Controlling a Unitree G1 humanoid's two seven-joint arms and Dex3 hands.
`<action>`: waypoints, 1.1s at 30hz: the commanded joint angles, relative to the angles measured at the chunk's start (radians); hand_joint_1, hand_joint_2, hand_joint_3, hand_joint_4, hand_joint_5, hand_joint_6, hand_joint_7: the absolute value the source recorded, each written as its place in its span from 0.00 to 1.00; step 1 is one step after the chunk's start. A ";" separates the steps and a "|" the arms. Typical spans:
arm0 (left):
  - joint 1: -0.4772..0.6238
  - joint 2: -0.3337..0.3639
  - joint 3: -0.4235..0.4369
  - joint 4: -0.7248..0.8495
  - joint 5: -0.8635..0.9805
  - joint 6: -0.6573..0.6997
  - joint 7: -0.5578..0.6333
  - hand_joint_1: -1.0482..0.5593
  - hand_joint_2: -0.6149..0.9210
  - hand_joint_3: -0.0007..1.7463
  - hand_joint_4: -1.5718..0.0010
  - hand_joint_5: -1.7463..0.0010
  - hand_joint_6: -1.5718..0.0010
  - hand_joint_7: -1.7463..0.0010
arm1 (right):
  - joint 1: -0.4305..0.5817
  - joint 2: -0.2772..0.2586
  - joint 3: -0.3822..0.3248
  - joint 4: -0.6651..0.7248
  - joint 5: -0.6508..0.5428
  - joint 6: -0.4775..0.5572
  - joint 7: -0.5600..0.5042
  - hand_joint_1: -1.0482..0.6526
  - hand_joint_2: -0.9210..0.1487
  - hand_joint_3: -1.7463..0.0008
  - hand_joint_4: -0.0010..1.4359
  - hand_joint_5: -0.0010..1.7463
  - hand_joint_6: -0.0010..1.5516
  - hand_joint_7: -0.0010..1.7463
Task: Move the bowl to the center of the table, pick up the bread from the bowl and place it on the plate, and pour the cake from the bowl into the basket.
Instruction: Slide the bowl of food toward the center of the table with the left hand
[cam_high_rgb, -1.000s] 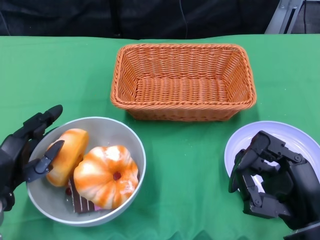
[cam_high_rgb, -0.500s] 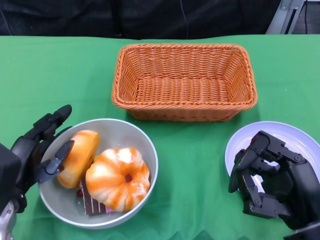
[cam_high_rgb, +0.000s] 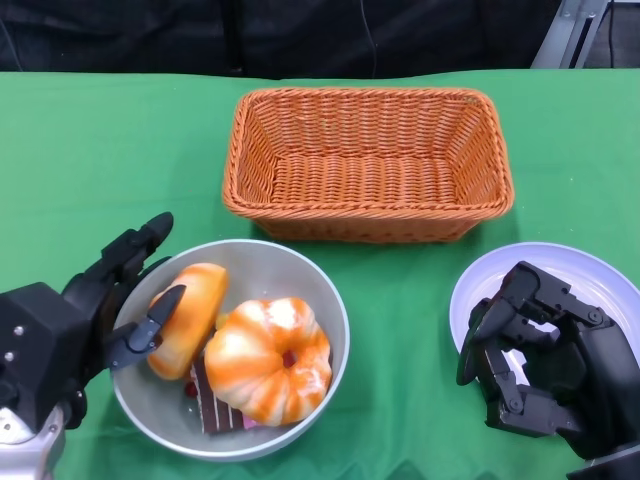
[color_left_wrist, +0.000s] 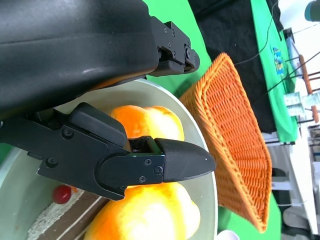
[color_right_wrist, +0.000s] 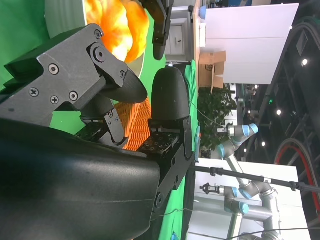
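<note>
Black fingers of the left hand (cam_high_rgb: 95, 305) straddle the rim of the grey bowl (cam_high_rgb: 300, 415), one finger inside and the others outside. Inside the bowl lie a long golden bread (cam_high_rgb: 187, 318), a round orange bun (cam_high_rgb: 268, 358) and a brown slice of cake (cam_high_rgb: 218, 412) with a red cherry (color_left_wrist: 62, 194). The bowl sits on the green tabletop (cam_high_rgb: 390, 330), just in front of the woven orange basket (cam_high_rgb: 368, 163). The right hand (cam_high_rgb: 540, 365) holds nothing, its fingers curled in over the white plate (cam_high_rgb: 592, 266).
</note>
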 joint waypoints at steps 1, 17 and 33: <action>0.028 -0.008 -0.015 -0.044 0.027 0.026 0.037 0.13 1.00 0.34 0.89 1.00 0.91 1.00 | 0.006 -0.009 -0.002 -0.016 0.002 0.003 -0.006 0.56 0.36 0.28 0.52 1.00 0.41 0.91; 0.087 -0.087 -0.059 -0.181 0.063 0.146 0.144 0.14 1.00 0.36 0.88 0.99 0.91 1.00 | 0.005 -0.008 -0.003 -0.014 0.001 0.001 -0.009 0.56 0.37 0.28 0.52 1.00 0.41 0.91; 0.134 -0.148 -0.115 -0.271 0.079 0.198 0.172 0.15 1.00 0.36 0.88 1.00 0.90 1.00 | 0.007 -0.009 0.000 -0.014 -0.002 -0.003 -0.013 0.56 0.37 0.28 0.52 1.00 0.41 0.91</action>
